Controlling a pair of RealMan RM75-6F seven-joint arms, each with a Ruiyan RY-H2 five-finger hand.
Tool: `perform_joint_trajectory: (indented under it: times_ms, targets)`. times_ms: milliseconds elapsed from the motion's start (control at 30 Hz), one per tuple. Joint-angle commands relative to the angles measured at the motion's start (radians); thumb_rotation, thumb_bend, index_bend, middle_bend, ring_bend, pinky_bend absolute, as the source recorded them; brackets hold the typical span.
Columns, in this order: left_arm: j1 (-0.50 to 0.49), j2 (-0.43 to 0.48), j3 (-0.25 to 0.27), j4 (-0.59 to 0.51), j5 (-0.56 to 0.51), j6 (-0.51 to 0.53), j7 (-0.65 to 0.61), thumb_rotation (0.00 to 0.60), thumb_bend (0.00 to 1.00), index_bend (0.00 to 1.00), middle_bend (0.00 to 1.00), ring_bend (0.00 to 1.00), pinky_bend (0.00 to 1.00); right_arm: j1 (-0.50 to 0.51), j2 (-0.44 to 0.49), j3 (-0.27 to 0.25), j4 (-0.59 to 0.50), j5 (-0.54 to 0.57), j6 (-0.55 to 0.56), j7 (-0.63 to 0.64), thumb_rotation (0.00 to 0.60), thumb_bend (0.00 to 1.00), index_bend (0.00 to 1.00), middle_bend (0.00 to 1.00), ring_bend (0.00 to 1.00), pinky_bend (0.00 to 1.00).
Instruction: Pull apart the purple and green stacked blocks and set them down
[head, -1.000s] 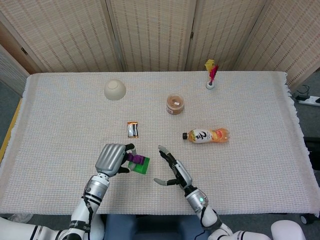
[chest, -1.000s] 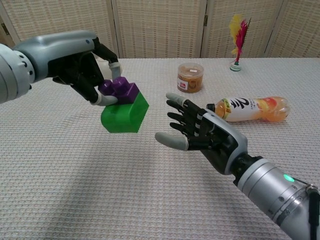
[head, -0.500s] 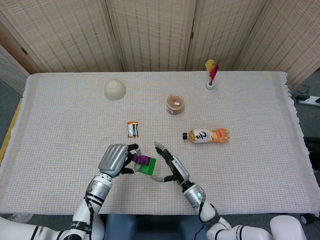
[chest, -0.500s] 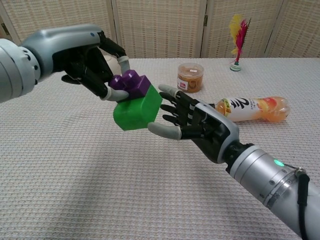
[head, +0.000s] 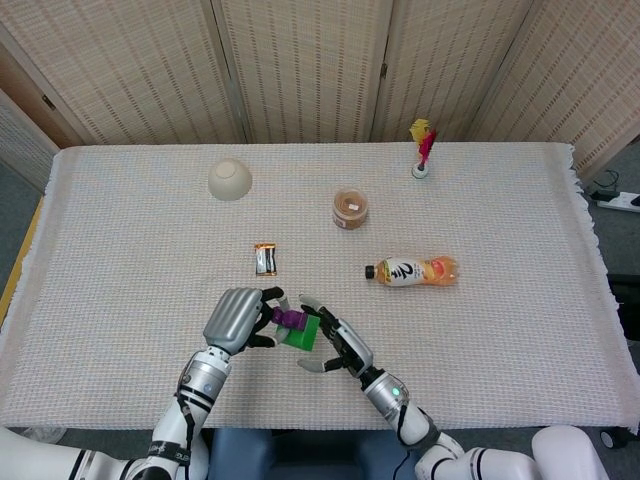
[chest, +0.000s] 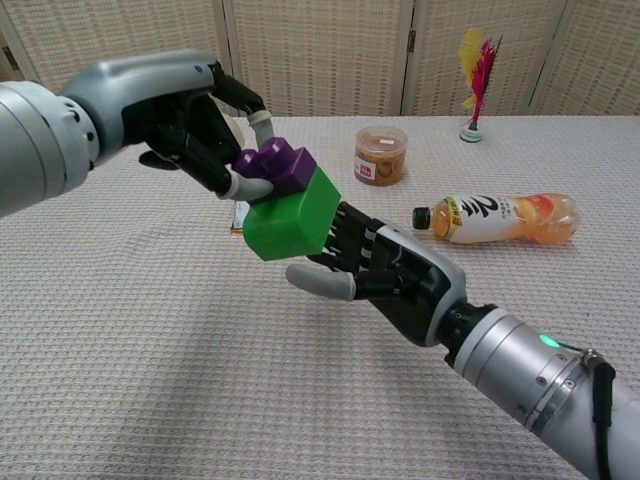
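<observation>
The purple block (chest: 275, 164) sits stacked on the green block (chest: 291, 214), both lifted above the table. My left hand (chest: 190, 125) pinches the purple block from the left. In the head view the left hand (head: 238, 318) holds the purple block (head: 291, 319) with the green block (head: 303, 334) beside it. My right hand (chest: 385, 275) is spread out right behind and under the green block, fingers apart, touching or nearly touching it; I cannot tell which. From above the right hand (head: 336, 347) lies against the green block's right side.
A drink bottle (head: 414, 270) lies right of centre. A small round jar (head: 350, 208), an upturned bowl (head: 230, 179), a snack packet (head: 265, 259) and a feathered shuttlecock (head: 423, 148) stand farther back. The table's front edge (head: 320, 425) is near both hands.
My left hand has carried the stacked blocks rightward and slightly up. My right hand has moved left to meet the green block, fingers still spread.
</observation>
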Motion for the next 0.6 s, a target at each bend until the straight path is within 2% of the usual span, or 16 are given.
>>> perform_joint_trajectory:
  times_ms: [33, 300, 600]
  targets:
    - [-0.001, -0.002, 0.001, 0.002, -0.002, -0.001, -0.001, 0.6, 0.43, 0.82, 1.0, 1.0, 1.0, 0.004, -0.005, -0.005, 0.007, -0.003, 0.004, 0.008, 0.6, 0.24, 0.07, 0.0, 0.0, 0.0]
    - [-0.002, -0.016, 0.007, 0.005, 0.009, -0.001, -0.011, 0.6, 0.43, 0.82, 1.0, 1.0, 1.0, 0.004, -0.02, -0.001, 0.012, 0.005, 0.026, 0.019, 0.6, 0.24, 0.09, 0.0, 0.02, 0.0]
    - [0.002, -0.022, 0.006, 0.006, 0.012, -0.004, -0.029, 0.6, 0.43, 0.82, 1.0, 1.0, 1.0, 0.0, -0.041, 0.002, 0.017, 0.022, 0.037, 0.028, 0.6, 0.24, 0.26, 0.05, 0.1, 0.05]
